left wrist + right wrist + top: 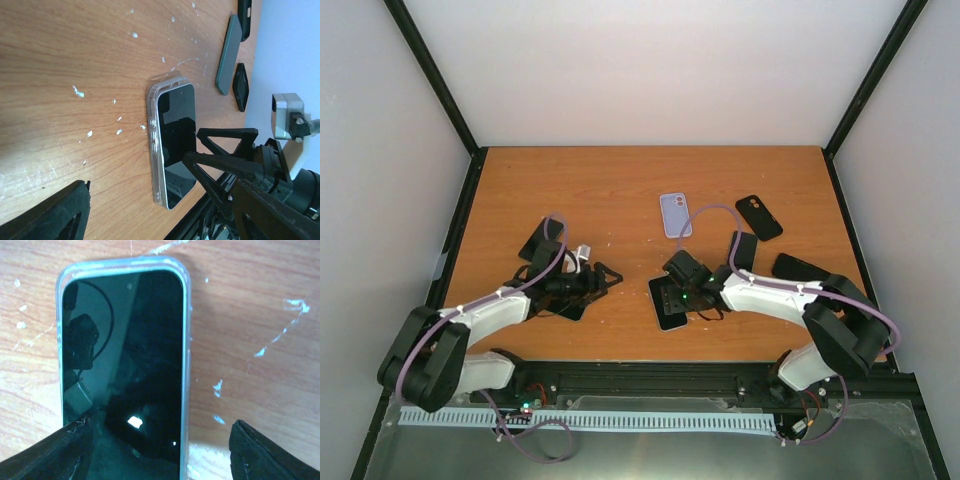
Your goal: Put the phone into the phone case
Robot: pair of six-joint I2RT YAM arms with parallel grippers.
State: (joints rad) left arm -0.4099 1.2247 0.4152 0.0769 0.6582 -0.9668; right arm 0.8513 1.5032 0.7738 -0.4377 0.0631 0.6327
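The right hand (160,440) hangs low over the near end of the phone (125,350). Its fingers (270,455) are spread wide to either side and grip nothing. The phone lies face up inside the clear case (186,340), flat on the counter (620,190), a little right of centre towards the front edge. Its long axis runs roughly twelve to six. The left hand (603,279), also wide open and empty, sits at about nine o'clock from the phone, near but apart. I'd say the right hand is the better placed to press the phone home.
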